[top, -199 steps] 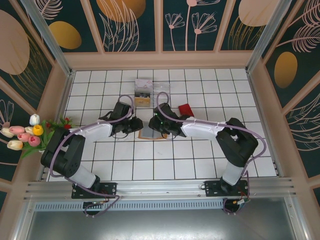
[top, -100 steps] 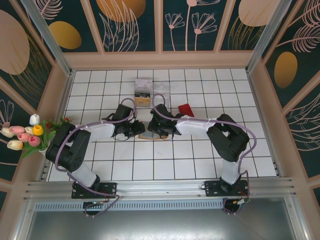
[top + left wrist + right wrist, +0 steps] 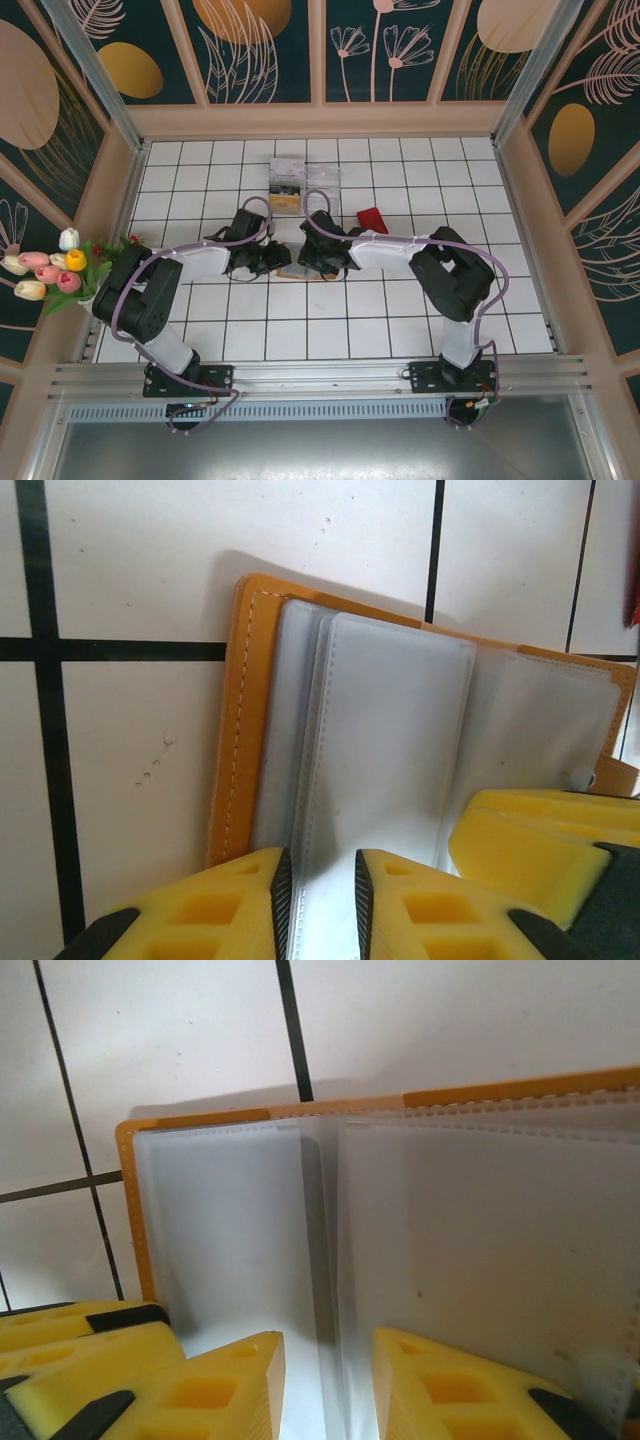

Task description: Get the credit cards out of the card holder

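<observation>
The card holder is lying open mid-table. The left gripper is straddling one frosted sleeve. The right gripper is straddling another; whether it's gripping, I can't tell. They're probing for credit cards, and the next move is calling for an exposed card edge.

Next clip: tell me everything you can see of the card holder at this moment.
The card holder lies open on the white tiled table. Its tan-orange cover, like stitched leather, frames cloudy plastic sleeves fanned as pages; a snap stud sits at one edge. Their contents are unclear. One sleeve runs between the fingertips of the left hand and the right hand straddles another; whether either grips cannot be told.
</observation>
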Action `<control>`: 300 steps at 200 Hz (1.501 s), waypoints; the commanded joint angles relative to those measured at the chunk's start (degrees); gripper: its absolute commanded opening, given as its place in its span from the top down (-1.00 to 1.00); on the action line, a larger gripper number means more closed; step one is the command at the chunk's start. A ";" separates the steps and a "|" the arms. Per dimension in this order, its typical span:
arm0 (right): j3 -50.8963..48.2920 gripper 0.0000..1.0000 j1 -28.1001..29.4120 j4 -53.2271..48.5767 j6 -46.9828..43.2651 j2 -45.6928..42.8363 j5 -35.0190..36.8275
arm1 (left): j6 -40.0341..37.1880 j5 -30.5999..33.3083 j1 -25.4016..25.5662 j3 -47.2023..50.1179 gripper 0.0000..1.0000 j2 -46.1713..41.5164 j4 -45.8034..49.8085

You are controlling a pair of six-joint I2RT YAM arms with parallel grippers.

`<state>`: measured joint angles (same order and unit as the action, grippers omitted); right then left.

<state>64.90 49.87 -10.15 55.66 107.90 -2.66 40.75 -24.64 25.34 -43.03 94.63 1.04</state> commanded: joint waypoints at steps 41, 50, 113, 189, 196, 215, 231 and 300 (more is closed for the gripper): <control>0.75 0.43 -0.47 -1.54 1.07 1.42 0.02 | -0.23 -5.76 -0.03 -0.79 0.53 1.53 -2.44; 0.73 0.46 -0.56 -1.43 1.10 1.37 -0.13 | -0.22 -6.25 -0.05 -0.88 0.53 1.61 -2.68; -1.33 0.52 -0.76 0.85 1.85 -0.38 -0.53 | 0.73 -10.23 -0.03 -0.04 0.53 1.62 -6.09; -7.58 0.34 -2.12 5.68 1.91 -10.27 1.94 | 1.52 -13.39 0.01 1.04 0.57 0.28 -9.20; -8.39 0.31 -2.39 6.51 1.74 -11.41 2.04 | 2.08 -14.51 0.01 1.46 0.55 0.20 -10.68; -10.88 0.28 -3.34 8.55 1.88 -14.37 1.78 | 3.62 -16.84 0.18 2.15 0.48 0.12 -14.04; -12.85 0.26 -4.20 10.09 2.24 -16.56 1.60 | 4.14 -17.64 0.52 2.16 0.44 0.03 -15.42; -15.60 0.23 -5.68 11.22 2.35 -20.31 1.56 | 4.70 -18.10 2.98 0.76 0.29 1.12 -17.19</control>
<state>50.15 44.71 -0.03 57.56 89.38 -1.96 45.12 -41.47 27.55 -41.25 95.53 -14.02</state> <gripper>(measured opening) 0.386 0.347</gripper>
